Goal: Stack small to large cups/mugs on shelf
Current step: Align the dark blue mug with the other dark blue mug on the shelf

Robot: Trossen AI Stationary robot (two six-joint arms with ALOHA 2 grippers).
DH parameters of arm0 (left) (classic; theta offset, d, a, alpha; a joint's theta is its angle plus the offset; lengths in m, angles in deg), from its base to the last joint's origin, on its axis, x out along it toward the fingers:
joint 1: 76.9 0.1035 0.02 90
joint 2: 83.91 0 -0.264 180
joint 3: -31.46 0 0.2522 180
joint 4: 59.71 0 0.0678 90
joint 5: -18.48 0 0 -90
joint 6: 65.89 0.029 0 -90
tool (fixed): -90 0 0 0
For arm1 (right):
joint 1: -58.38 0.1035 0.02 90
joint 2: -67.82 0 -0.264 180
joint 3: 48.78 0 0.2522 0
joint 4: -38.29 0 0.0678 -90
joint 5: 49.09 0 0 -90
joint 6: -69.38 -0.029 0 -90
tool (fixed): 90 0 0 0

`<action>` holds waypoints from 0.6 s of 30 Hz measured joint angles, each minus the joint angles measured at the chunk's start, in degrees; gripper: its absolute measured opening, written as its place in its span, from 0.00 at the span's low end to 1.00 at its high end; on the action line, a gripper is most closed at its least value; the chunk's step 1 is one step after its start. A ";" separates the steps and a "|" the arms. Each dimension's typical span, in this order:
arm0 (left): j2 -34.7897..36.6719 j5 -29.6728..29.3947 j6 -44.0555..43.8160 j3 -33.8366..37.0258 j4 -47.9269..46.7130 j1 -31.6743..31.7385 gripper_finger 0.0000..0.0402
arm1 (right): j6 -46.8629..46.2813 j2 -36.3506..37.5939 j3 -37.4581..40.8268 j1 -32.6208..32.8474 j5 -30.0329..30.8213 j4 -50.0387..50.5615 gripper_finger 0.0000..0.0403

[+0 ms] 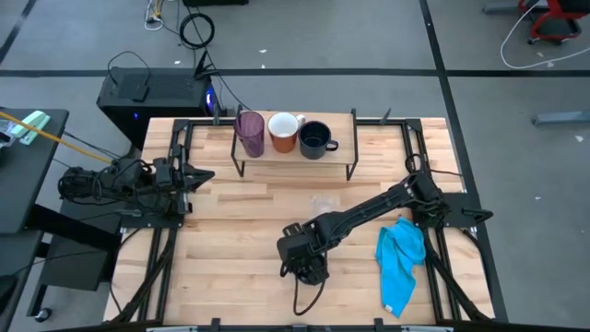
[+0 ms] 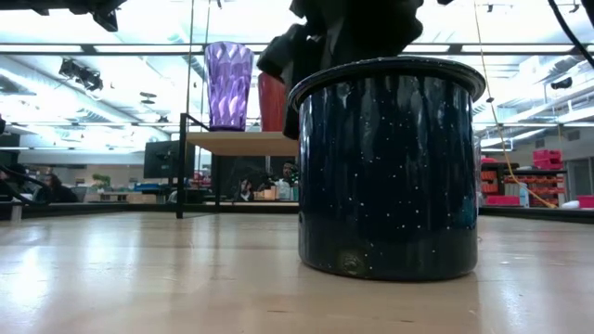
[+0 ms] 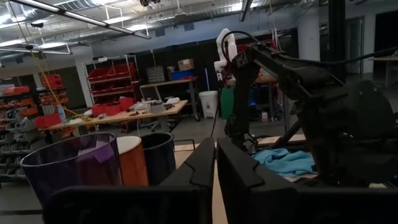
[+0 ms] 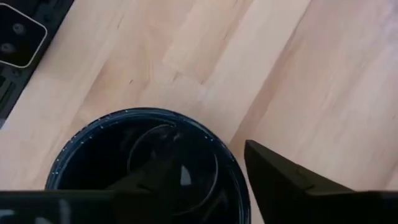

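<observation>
A dark navy speckled mug [image 2: 390, 167] stands upright on the tabletop near the front centre. My right gripper [image 4: 208, 158] comes down on it from above, open. One finger is inside the mug [image 4: 149, 155] and the other stands outside its rim. I see no touch. On the shelf [image 1: 341, 129] at the far side, a purple tumbler [image 1: 250, 132], a white-and-orange mug [image 1: 284, 131] and a second dark mug [image 1: 315, 139] stand in a row. My left gripper [image 1: 198, 175] waits shut at the table's left edge.
A blue cloth [image 1: 401, 258] lies crumpled on the table to the right of my right gripper. The shelf's black legs [image 2: 181, 167] stand on the tabletop behind the mug. Bare wood lies between the shelf and the mug.
</observation>
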 joint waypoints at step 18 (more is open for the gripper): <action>0.02 0.00 -0.02 0.00 0.00 0.02 0.05 | 2.93 -0.14 0.00 -0.21 -0.26 -3.33 0.05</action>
